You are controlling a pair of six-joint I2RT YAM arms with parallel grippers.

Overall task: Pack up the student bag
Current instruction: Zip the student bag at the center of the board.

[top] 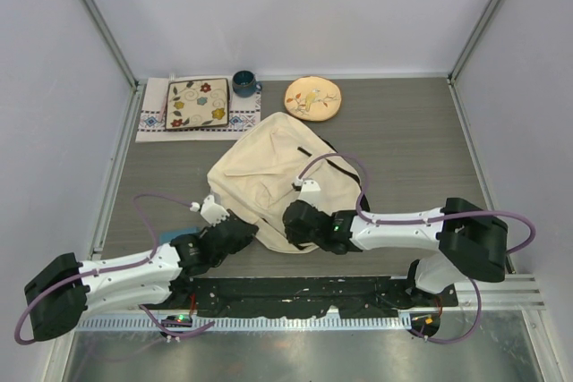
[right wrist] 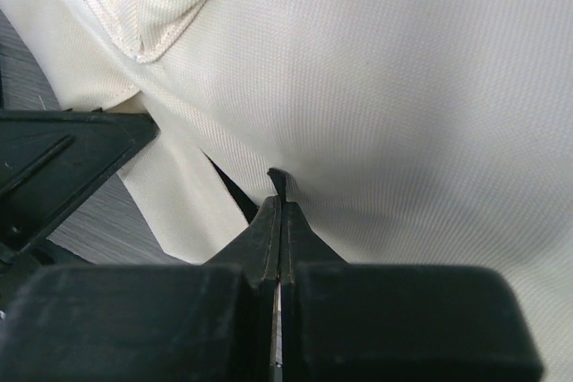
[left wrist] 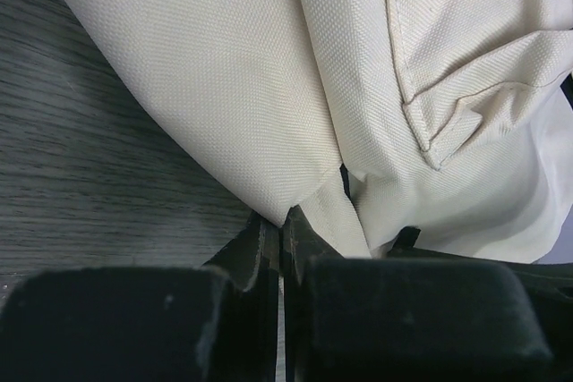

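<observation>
Left pincer point(left wrist: 280, 221) pinches the near edge and right pincer the black zip pull of the big cream soft cloth backpack point(top: 269, 176), mid grey counter point(top: 403, 131), probably to pull it open.

Grey wood-grain bench point(top: 403, 149), enclosed by pale walls point(top: 286, 6). At its far left lies a white cloth mat point(top: 150, 121) with patterned borders; a square plate point(top: 199, 103) painted with flowers and leaves rests on it. A dark blue cup point(top: 243, 83), handle to the right, stands just beside the square plate, at the mat's far right corner. A round yellowish floral plate point(top: 312, 97) lies apart to the right, on bare bench.
</observation>
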